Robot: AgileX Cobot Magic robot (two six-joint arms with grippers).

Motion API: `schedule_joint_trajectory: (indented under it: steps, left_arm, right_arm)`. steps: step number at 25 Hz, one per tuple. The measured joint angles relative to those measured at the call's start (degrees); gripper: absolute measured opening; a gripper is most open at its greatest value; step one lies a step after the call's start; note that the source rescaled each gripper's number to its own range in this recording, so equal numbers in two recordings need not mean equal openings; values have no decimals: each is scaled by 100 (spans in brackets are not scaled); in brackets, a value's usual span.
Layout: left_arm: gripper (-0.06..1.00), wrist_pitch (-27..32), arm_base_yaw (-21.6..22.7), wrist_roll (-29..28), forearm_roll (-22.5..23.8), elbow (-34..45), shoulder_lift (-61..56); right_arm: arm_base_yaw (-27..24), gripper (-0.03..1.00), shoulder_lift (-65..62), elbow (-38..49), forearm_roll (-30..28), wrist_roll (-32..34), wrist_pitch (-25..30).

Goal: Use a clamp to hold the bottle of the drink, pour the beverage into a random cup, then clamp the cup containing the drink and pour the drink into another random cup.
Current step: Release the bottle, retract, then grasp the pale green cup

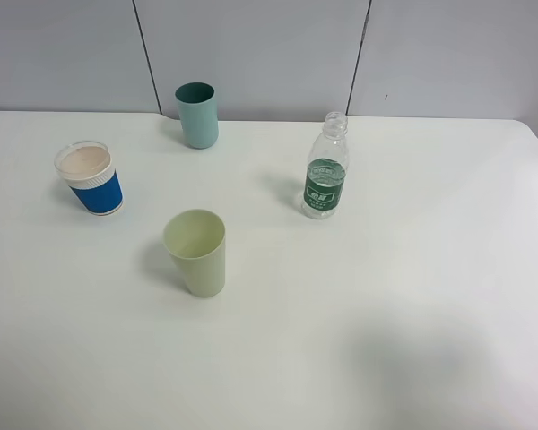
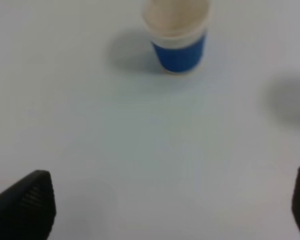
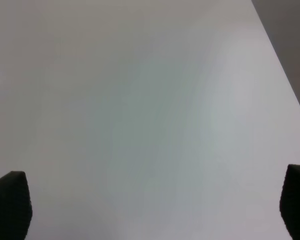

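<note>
Capless green-labelled bottle (image 1: 325, 170) stands upright right of centre on the white table (image 1: 412, 296), long axis vertical, mouth up. Pale yellow-green tumbler (image 1: 197, 251) near centre, blue paper cup (image 1: 91, 179) left and teal cup (image 1: 197, 115) far also stand mouth-up. Left gripper (image 2: 165, 210) and right gripper (image 3: 152, 205): fingers spread wide, grasping nothing.

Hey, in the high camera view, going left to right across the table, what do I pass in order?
Blue paper cup → bottle. The teal cup and yellow-green cup both sit between them but overlap sideways, so their order is unclear.
</note>
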Motion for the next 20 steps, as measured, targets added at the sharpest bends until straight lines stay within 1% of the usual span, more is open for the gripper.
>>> schedule_joint_trajectory:
  steps: [4, 8, 10, 12, 15, 20]
  left_arm:
    - [87, -142, -608, 202, 9, 87, 782]
    - [87, -625, -1199, 696, -246, 437, 1413]
    - [87, -882, -1503, 816, -373, 559, 1696]
    - [87, -1143, -1808, 841, -421, 602, 1949]
    - [85, -1475, -2150, 849, -463, 621, 2372]
    - [83, -1830, -2570, 806, -534, 627, 3241]
  right_arm:
    - [0, 100, 0, 0, 0, 0, 0]
    - [0, 100, 0, 0, 0, 0, 0]
    - [0, 100, 0, 0, 0, 0, 0]
    - [0, 100, 0, 0, 0, 0, 0]
    - [0, 100, 0, 0, 0, 17, 0]
    - [0, 100, 0, 0, 0, 17, 0]
